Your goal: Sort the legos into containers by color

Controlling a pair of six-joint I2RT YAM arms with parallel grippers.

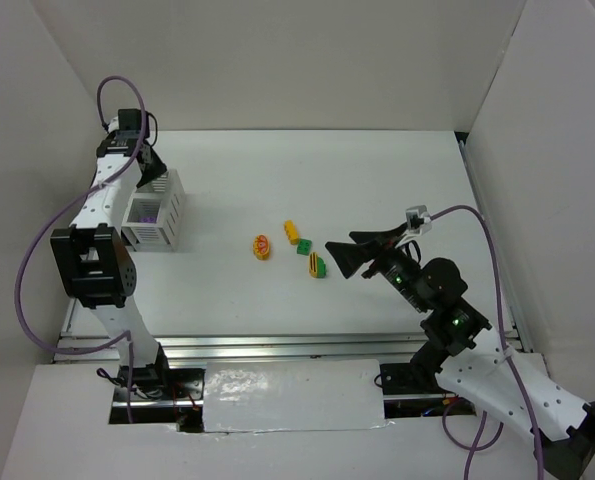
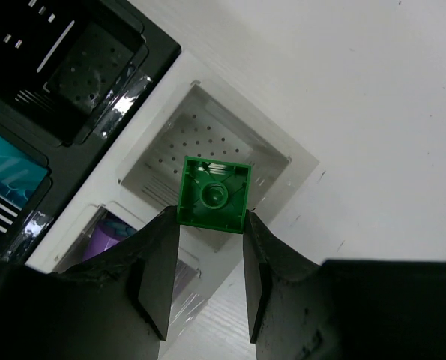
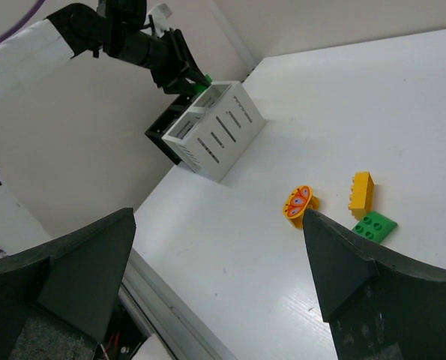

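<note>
My left gripper [image 2: 211,217] is shut on a green lego brick [image 2: 214,193], its hollow underside facing the camera, above an empty cell of the white container [image 2: 276,152]. A purple brick [image 2: 106,232] lies in a neighbouring white cell. Something teal [image 2: 5,169] lies in the adjoining black container [image 2: 155,56]. In the top view my left gripper [image 1: 149,172] hangs over the white container [image 1: 169,215]. On the table lie an orange round piece [image 1: 263,246], a yellow brick [image 1: 291,232], a green brick [image 1: 306,247] and a yellow-green piece [image 1: 318,266]. My right gripper [image 1: 342,255] stands open beside them, holding nothing.
White walls enclose the table on the left, back and right. The containers [image 3: 215,127] stand close to the left wall. A metal rail [image 1: 277,345] runs along the table's near edge. The right wrist view also shows the orange piece [image 3: 299,204], yellow brick [image 3: 361,191] and green brick [image 3: 374,225].
</note>
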